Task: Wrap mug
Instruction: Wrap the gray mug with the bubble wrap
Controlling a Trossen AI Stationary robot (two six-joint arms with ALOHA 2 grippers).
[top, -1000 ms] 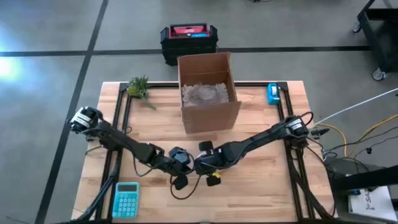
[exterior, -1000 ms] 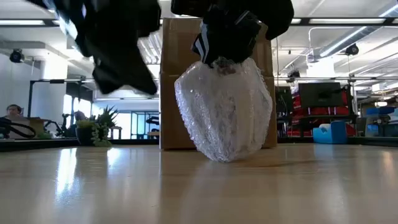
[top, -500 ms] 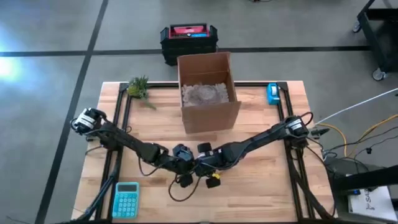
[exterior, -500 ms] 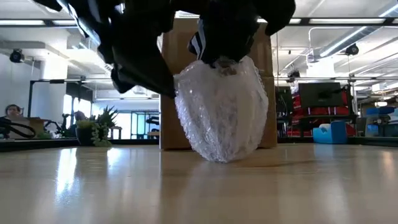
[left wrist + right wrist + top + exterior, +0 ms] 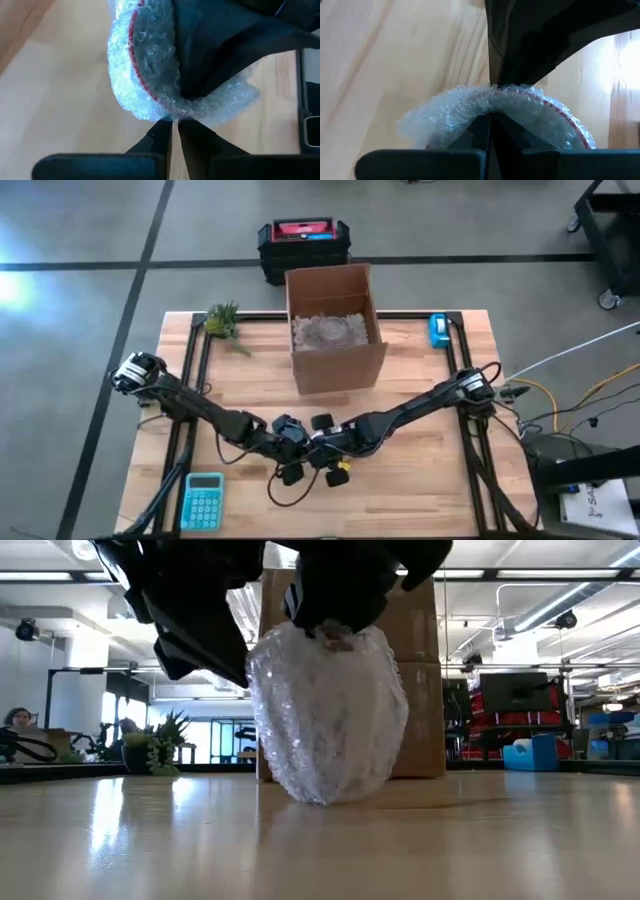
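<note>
The mug, its red rim (image 5: 137, 65) showing through, is bundled in clear bubble wrap (image 5: 325, 715). The bundle stands on its rounded bottom (image 5: 322, 795) on the wooden table, near the middle of the front half. Both grippers meet over its top. My left gripper (image 5: 173, 125) comes from the table's left and my right gripper (image 5: 490, 117) from the right. Each is shut on the wrap. In the high view the two grippers (image 5: 310, 452) hide the bundle. My left gripper pinches the gathered bubble wrap at the bundle's top (image 5: 172, 118) between its two fingertips, slanting down from the table's left. The bundle rests on the table below it. My right gripper pinches the gathered wrap at the top of the bundle (image 5: 492, 92) between its two fingers, coming from above and from the table's right, opposite the left fingers. The bundle stands upright with its bottom on the table.
An open cardboard box (image 5: 335, 330) with bubble wrap inside stands at the far middle of the table. A small plant (image 5: 222, 320) sits at the far left, a blue tape dispenser (image 5: 438, 330) at the far right and a teal calculator (image 5: 204, 500) at the near left.
My left gripper has come in from the table's left toward the bundle's top and now meets it. My right gripper has moved a little toward the table's left, and the wrapped bundle has shifted left with it, still on the table.
</note>
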